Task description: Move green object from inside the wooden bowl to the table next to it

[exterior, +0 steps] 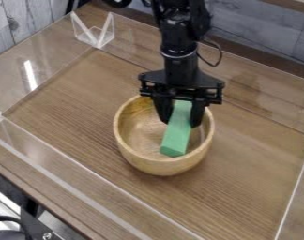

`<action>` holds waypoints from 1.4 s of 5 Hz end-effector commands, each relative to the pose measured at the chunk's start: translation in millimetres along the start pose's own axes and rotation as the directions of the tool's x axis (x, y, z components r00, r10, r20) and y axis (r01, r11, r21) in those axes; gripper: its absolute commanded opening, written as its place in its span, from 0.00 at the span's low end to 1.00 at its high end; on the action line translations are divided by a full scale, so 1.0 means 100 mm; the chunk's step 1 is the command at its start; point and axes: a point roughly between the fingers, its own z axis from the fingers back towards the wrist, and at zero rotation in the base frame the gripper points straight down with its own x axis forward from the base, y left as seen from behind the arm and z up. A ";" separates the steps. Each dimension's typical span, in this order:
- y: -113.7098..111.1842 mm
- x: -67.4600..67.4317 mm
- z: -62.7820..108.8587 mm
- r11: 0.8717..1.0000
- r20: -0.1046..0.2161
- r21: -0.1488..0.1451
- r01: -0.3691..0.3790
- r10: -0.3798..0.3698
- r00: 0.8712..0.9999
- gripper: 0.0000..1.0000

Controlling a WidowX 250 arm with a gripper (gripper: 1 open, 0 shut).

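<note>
The green object (pixel 177 137) leans steeply inside the wooden bowl (pixel 127 142), its lower end on the bowl's floor and its upper end rising toward the far rim. My gripper (pixel 182 114) comes straight down from above into the bowl's far half. It is shut on the upper end of the green object, with a black finger (pixel 158 105) on either side. The bowl stands near the middle of the table (pixel 67 103).
Clear acrylic walls (pixel 29 75) run along the table's edges. A clear angled bracket (pixel 92 30) stands at the back left corner. Bare tabletop lies to the left and right of the bowl.
</note>
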 end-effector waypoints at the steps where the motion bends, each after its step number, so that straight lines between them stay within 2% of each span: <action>1: 0.06 0.11 0.15 1.000 0.042 -0.019 0.020 -0.020 0.999 0.00; 2: 0.14 0.14 0.18 0.998 0.037 -0.023 0.051 -0.050 0.998 0.00; 4: 0.04 0.09 0.30 1.000 0.039 -0.022 -0.009 0.010 0.999 0.00; 6: 0.14 0.16 0.39 1.000 0.036 -0.027 -0.007 0.008 0.999 0.00; 7: 0.18 0.17 0.42 0.999 0.032 -0.034 0.029 -0.028 0.999 0.00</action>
